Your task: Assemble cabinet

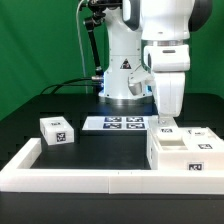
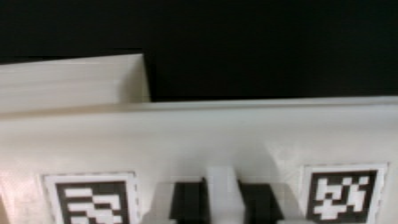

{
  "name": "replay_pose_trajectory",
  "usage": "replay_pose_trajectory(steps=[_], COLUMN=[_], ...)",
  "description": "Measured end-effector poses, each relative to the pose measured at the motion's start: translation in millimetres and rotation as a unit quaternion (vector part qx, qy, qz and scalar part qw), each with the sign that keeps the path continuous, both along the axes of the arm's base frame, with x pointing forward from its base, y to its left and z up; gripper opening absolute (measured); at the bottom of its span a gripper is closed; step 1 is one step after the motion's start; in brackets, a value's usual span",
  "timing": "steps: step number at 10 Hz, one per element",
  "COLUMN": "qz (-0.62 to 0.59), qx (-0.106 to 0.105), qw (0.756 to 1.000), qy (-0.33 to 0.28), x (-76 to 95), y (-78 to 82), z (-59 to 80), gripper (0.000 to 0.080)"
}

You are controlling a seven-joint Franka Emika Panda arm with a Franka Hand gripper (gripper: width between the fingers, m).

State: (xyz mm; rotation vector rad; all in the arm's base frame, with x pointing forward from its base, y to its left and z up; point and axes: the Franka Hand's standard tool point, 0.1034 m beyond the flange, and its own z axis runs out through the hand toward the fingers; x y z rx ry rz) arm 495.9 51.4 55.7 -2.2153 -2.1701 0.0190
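Front rail [image 1: 90, 178]: nearest, along the lower edge; to be left alone.
Cabinet [image 1: 185, 152]: lower right of the exterior view, set against that rail.
Gripper [image 1: 163, 122]: low at the cabinet's upper left corner; jaws nearly closed. Part between the jaws, which have closed on it.
Loose block [image 1: 57, 128]: centre left, well apart.
Marker board [image 1: 115, 123]: behind, mid frame.
Writing: square tags [image 2: 89, 198] only; nothing readable.

This is a lab: green backdrop [image 1: 40, 40], black table [image 1: 100, 150], tagged marker board [image 1: 115, 124].
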Motion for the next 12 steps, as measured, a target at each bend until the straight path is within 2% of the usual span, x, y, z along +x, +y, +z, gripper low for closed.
replay_pose_trajectory(steps=[3,9,12], qz=[0.016,0.008,0.000], qx=[0.004,0.004,0.011], qw=[1.000,1.000,1.000], qy=[-0.010,-0.010,-0.026], x=[17.8,20.5,54.0], y=[-0.5,1.2,7.5], z=[0.3,0.1,0.5], gripper=[0.0070,0.0070,0.0070])
